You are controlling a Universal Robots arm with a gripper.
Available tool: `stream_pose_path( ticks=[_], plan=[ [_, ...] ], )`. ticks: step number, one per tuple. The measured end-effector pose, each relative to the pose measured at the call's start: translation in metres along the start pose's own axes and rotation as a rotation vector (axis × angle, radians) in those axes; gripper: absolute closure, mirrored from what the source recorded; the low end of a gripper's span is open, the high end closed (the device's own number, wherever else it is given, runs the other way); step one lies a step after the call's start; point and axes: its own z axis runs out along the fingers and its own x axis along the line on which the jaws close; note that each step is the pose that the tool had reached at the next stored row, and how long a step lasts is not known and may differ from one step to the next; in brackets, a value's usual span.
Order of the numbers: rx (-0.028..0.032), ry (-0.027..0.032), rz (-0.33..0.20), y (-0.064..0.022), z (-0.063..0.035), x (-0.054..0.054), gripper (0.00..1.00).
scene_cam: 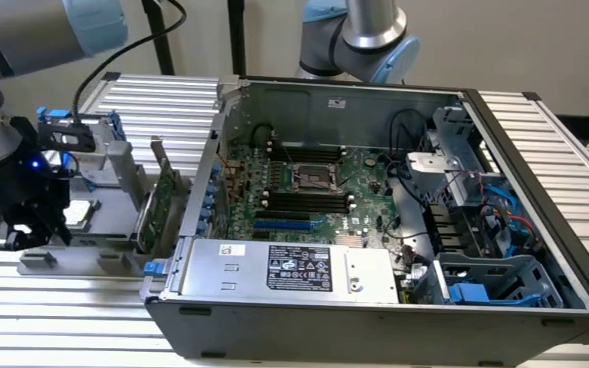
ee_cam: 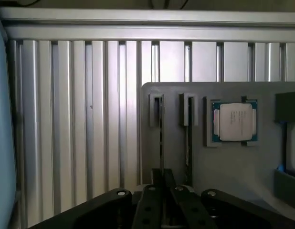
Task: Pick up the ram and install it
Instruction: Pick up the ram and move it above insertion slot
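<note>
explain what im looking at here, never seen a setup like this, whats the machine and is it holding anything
The machine is a grey robot arm with pale blue joint caps, ending in a black gripper. One picture comes from a camera standing off the arm. The other comes from a camera on the wrist, looking past the gripper. On the ribbed metal table sit an open grey computer case, its green motherboard exposed, and a grey parts holder. The holder carries a square silver processor chip and thin sticks standing edge-on in slots. The gripper is right at one of these, the ram. I can't tell whether it grips it.
</note>
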Motion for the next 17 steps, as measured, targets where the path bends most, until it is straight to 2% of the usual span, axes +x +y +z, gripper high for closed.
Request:
stream_pose_path(
  ticks=[6, 10, 14, 17],
  plan=[
    [0.0, 0.0, 0.0, -0.0019, -0.0272, -0.001, 1.0],
    [-0.0002, 0.0002, 0.0, -0.0072, -0.0457, -0.002, 1.0],
    [-0.0003, 0.0002, 0.0, -0.0197, -0.0641, -0.002, 1.0],
    [-0.0005, 0.0002, 0.0, -0.0327, -0.0783, -0.003, 1.0]
  ],
)
